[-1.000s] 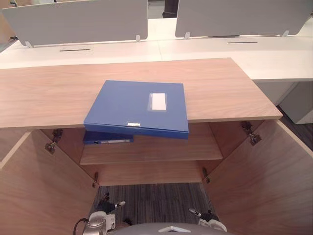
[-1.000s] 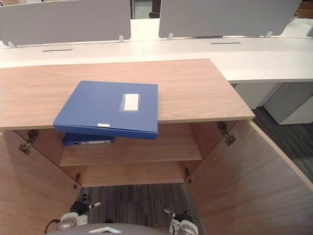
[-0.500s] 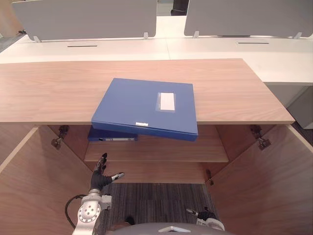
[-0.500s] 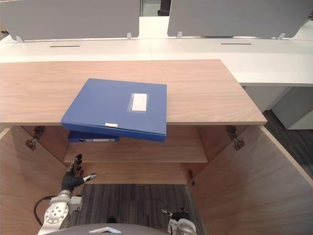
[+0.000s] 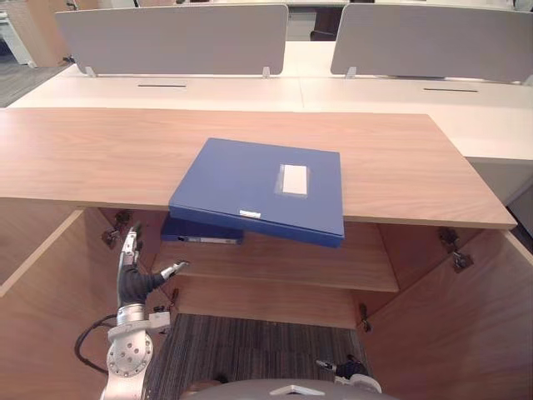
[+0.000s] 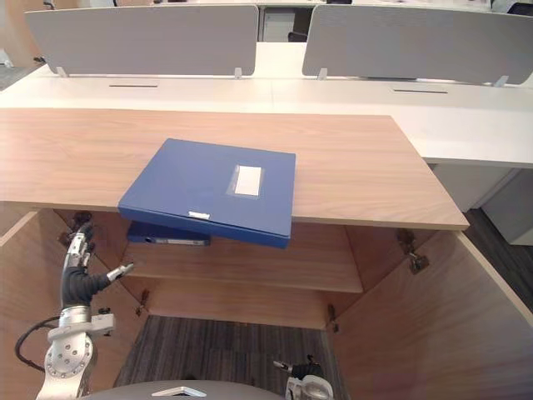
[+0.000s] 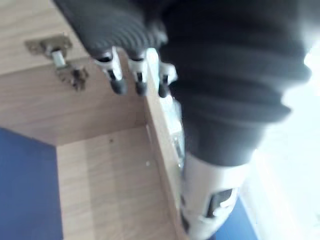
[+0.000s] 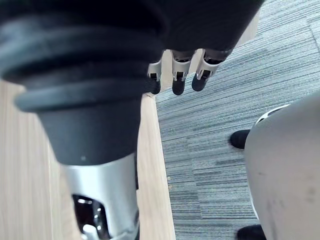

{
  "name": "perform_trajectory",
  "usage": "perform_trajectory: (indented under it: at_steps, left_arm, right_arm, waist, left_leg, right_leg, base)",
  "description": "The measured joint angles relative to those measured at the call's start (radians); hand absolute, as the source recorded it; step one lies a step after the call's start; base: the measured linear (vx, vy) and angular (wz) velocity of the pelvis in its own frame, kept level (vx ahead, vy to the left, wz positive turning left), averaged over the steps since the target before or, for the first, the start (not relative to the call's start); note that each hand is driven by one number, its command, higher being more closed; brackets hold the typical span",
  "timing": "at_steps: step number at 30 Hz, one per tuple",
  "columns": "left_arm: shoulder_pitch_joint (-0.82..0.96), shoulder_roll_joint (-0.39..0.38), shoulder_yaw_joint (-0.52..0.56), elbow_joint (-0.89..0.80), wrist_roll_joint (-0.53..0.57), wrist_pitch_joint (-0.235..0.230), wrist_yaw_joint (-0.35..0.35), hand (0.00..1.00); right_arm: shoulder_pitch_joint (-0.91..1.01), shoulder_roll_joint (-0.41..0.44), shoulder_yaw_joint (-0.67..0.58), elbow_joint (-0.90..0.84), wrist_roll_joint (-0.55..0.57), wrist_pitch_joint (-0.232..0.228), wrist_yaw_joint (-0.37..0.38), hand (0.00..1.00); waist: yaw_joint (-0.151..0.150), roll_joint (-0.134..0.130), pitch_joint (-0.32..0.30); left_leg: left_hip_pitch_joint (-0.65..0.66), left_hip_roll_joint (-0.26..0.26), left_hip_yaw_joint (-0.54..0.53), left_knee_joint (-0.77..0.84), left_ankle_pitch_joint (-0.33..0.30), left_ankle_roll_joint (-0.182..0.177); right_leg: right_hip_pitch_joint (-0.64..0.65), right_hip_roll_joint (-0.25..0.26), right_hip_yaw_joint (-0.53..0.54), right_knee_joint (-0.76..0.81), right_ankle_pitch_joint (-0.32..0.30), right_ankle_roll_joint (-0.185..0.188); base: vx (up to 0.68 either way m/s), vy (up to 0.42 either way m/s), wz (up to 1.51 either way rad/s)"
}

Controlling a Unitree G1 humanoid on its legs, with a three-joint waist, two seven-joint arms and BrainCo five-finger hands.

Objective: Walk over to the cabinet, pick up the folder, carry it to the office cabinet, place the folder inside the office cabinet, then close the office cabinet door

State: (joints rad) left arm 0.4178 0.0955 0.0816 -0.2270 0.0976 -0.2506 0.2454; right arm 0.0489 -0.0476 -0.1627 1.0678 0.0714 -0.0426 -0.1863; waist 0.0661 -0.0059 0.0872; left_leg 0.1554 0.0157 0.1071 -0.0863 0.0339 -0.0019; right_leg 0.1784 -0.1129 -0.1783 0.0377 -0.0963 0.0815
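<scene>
A blue folder (image 5: pixel 262 187) with a white label lies flat on the wooden cabinet top (image 5: pixel 92 154), its near edge jutting over the front. A second blue folder (image 5: pixel 204 234) lies on the shelf (image 5: pixel 291 262) just beneath it. My left hand (image 5: pixel 133 277) is raised in front of the open cabinet by the left door, below and left of the top folder, with straight fingers (image 7: pixel 118 82) and the thumb spread, holding nothing. My right hand (image 5: pixel 346 367) hangs low over the carpet with relaxed fingers (image 8: pixel 176 84), empty.
Both cabinet doors stand wide open, the left door (image 5: pixel 42 317) and the right door (image 5: pixel 466 333), flanking the gap. Behind the cabinet run white desks (image 5: pixel 275 87) with grey divider panels (image 5: pixel 175 37). Grey carpet (image 5: pixel 250 354) lies below.
My left hand has risen from near the floor to shelf height beside the left door. The view has shifted slightly. The right hand stays low; the folders have not moved.
</scene>
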Motion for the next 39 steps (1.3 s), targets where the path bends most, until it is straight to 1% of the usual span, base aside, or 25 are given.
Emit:
perform_trajectory:
  at_steps: [4, 7, 11, 16, 17, 21, 25, 26, 27, 29, 30, 31, 33, 34, 35, 36, 37, 39]
  left_arm:
    - [0.007, -0.023, 0.022, -0.055, 0.005, -0.002, 0.014, 0.00]
    - [0.006, -0.022, 0.024, -0.109, 0.006, -0.004, 0.024, 0.00]
    - [-0.005, -0.007, 0.027, -0.163, 0.042, -0.009, 0.034, 0.00]
    - [-0.010, 0.045, 0.044, -0.202, 0.066, -0.014, 0.034, 0.00]
    - [-0.019, 0.066, 0.048, -0.206, 0.075, -0.014, 0.034, 0.00]
    - [-0.053, 0.105, 0.057, -0.235, 0.085, -0.021, 0.034, 0.00]
    - [-0.086, 0.157, 0.054, -0.235, 0.156, -0.023, 0.034, 0.00]
    - [-0.089, 0.164, 0.054, -0.235, 0.172, -0.023, 0.033, 0.00]
    - [-0.093, 0.182, 0.047, -0.235, 0.218, -0.023, 0.033, 0.00]
    - [-0.095, 0.195, 0.035, -0.235, 0.240, -0.023, 0.033, 0.00]
    - [-0.101, 0.209, 0.021, -0.235, 0.261, -0.023, 0.032, 0.00]
    - [-0.117, 0.224, 0.004, -0.235, 0.280, -0.024, 0.031, 0.00]
    - [-0.137, 0.250, -0.021, -0.235, 0.307, -0.026, 0.031, 0.00]
    - [-0.147, 0.264, -0.037, -0.235, 0.322, -0.026, 0.030, 0.00]
    - [-0.153, 0.271, -0.048, -0.235, 0.330, -0.026, 0.030, 0.00]
    - [-0.161, 0.281, -0.062, -0.232, 0.341, -0.029, 0.028, 0.00]
    - [-0.175, 0.309, -0.085, -0.226, 0.348, -0.031, 0.021, 0.00]
    - [-0.191, 0.333, -0.105, -0.213, 0.360, -0.034, 0.009, 0.00]
  right_arm:
    - [0.007, 0.000, 0.002, 0.009, 0.000, 0.000, 0.000, 0.00]
    - [0.010, 0.005, 0.003, 0.011, 0.000, 0.000, 0.001, 0.00]
    - [0.013, 0.004, 0.003, 0.018, 0.000, 0.000, 0.002, 0.00]
    - [0.006, -0.001, 0.004, 0.029, 0.000, -0.001, 0.004, 0.00]
    - [0.004, -0.002, 0.004, 0.033, 0.000, -0.002, 0.004, 0.00]
    - [-0.004, -0.003, 0.003, 0.048, 0.000, -0.002, 0.004, 0.00]
    - [-0.004, -0.004, 0.003, 0.049, 0.000, -0.001, 0.005, 0.00]
    - [-0.004, -0.004, 0.003, 0.049, 0.000, -0.001, 0.005, 0.00]
    - [-0.005, -0.005, 0.003, 0.050, 0.000, -0.002, 0.005, 0.00]
    - [-0.006, -0.007, 0.003, 0.050, 0.000, -0.001, 0.006, 0.00]
    - [-0.007, -0.008, 0.003, 0.051, 0.000, -0.002, 0.006, 0.00]
    - [-0.009, -0.008, 0.004, 0.051, 0.000, -0.002, 0.006, 0.00]
    - [-0.012, -0.008, 0.006, 0.053, 0.000, -0.002, 0.007, 0.00]
    - [-0.012, -0.009, 0.006, 0.053, 0.000, -0.002, 0.008, 0.00]
    - [-0.012, -0.010, 0.007, 0.053, 0.000, -0.002, 0.009, 0.00]
    - [-0.014, -0.012, 0.008, 0.050, 0.000, -0.001, 0.010, 0.00]
    - [-0.014, -0.017, 0.020, 0.048, 0.000, -0.001, 0.011, 0.00]
    - [-0.014, -0.024, 0.024, 0.048, -0.001, -0.001, 0.012, 0.00]
  waist:
    - [0.008, -0.014, -0.014]
    - [0.008, -0.023, -0.020]
    - [0.006, -0.024, -0.022]
    - [-0.008, -0.015, -0.028]
    - [-0.011, -0.010, -0.029]
    - [-0.014, -0.010, -0.030]
    - [-0.019, -0.008, -0.033]
    - [-0.019, -0.012, -0.036]
    - [-0.021, -0.007, -0.034]
    - [-0.020, -0.009, -0.036]
    - [-0.024, 0.001, -0.032]
    - [-0.029, -0.007, -0.037]
    - [-0.035, 0.002, -0.032]
    - [-0.039, 0.000, -0.035]
    - [-0.039, 0.006, -0.032]
    - [-0.041, 0.002, -0.034]
    - [-0.043, 0.010, -0.031]
    - [-0.044, 0.000, -0.037]
  left_leg:
    - [-0.018, 0.001, -0.003, 0.000, -0.001, -0.002]
    - [-0.021, 0.001, -0.005, 0.001, -0.001, -0.001]
    - [-0.021, 0.000, -0.009, 0.001, -0.001, -0.001]
    - [-0.018, 0.002, -0.005, 0.001, -0.001, -0.002]
    - [-0.015, 0.003, 0.000, 0.001, -0.002, -0.003]
    - [-0.015, 0.007, 0.005, 0.001, -0.002, -0.003]
    - [-0.011, 0.010, 0.008, 0.006, -0.001, -0.003]
    - [-0.011, 0.010, 0.010, 0.006, -0.001, -0.004]
    - [-0.010, 0.011, 0.018, 0.007, -0.001, -0.004]
    - [-0.006, 0.012, 0.028, 0.007, -0.003, -0.005]
    - [-0.003, 0.012, 0.031, 0.006, -0.005, -0.007]
    - [-0.002, 0.011, 0.032, 0.006, -0.005, -0.007]
    - [0.000, 0.012, 0.034, 0.006, -0.006, -0.007]
    - [0.001, 0.012, 0.037, 0.006, -0.006, -0.007]
    - [0.001, 0.012, 0.038, 0.006, -0.006, -0.007]
    - [0.004, 0.011, 0.040, 0.006, -0.006, -0.007]
    - [0.004, 0.011, 0.040, 0.005, -0.006, -0.007]
    - [0.005, 0.011, 0.042, 0.003, -0.006, -0.007]
  right_leg:
    - [-0.006, 0.000, 0.000, 0.004, 0.004, 0.008]
    - [-0.005, 0.000, 0.000, 0.009, 0.005, 0.008]
    - [-0.005, 0.001, 0.006, 0.011, 0.004, 0.007]
    - [-0.008, 0.003, 0.014, 0.016, 0.001, 0.002]
    - [-0.010, 0.005, 0.021, 0.016, -0.001, -0.002]
    - [-0.015, 0.010, 0.030, 0.017, -0.004, -0.007]
    - [-0.020, 0.014, 0.035, 0.016, 0.002, -0.001]
    - [-0.021, 0.014, 0.037, 0.016, 0.002, -0.002]
    - [-0.024, 0.016, 0.046, 0.016, 0.004, -0.003]
    - [-0.025, 0.016, 0.056, 0.016, 0.006, -0.003]
    - [-0.024, 0.016, 0.061, 0.016, 0.006, -0.003]
    - [-0.024, 0.015, 0.061, 0.016, 0.006, -0.003]
    - [-0.025, 0.015, 0.064, 0.016, 0.006, -0.003]
    - [-0.025, 0.015, 0.067, 0.016, 0.006, -0.003]
    - [-0.026, 0.016, 0.069, 0.016, 0.006, -0.003]
    - [-0.024, 0.016, 0.069, 0.015, 0.007, -0.004]
    - [-0.025, 0.016, 0.069, 0.010, 0.007, -0.006]
    - [-0.023, 0.017, 0.070, 0.005, 0.008, -0.011]
  base:
    - [-0.01, -0.007, 0.02]
    - [0.00, 0.000, 0.00]
    - [0.00, -0.006, 0.02]
    - [-0.02, -0.009, -0.03]
    - [-0.04, -0.011, -0.08]
    - [-0.02, -0.018, -0.06]
    - [0.01, -0.003, -0.01]
    - [0.02, -0.013, -0.11]
    - [0.00, -0.010, -0.13]
    - [-0.01, -0.005, -0.15]
    - [-0.02, -0.003, -0.11]
    - [-0.02, -0.005, -0.06]
    - [-0.01, -0.004, -0.03]
    - [-0.03, -0.010, -0.06]
    - [-0.02, -0.009, -0.06]
    - [-0.03, -0.011, -0.04]
    - [-0.03, -0.010, -0.04]
    - [-0.01, -0.005, -0.02]
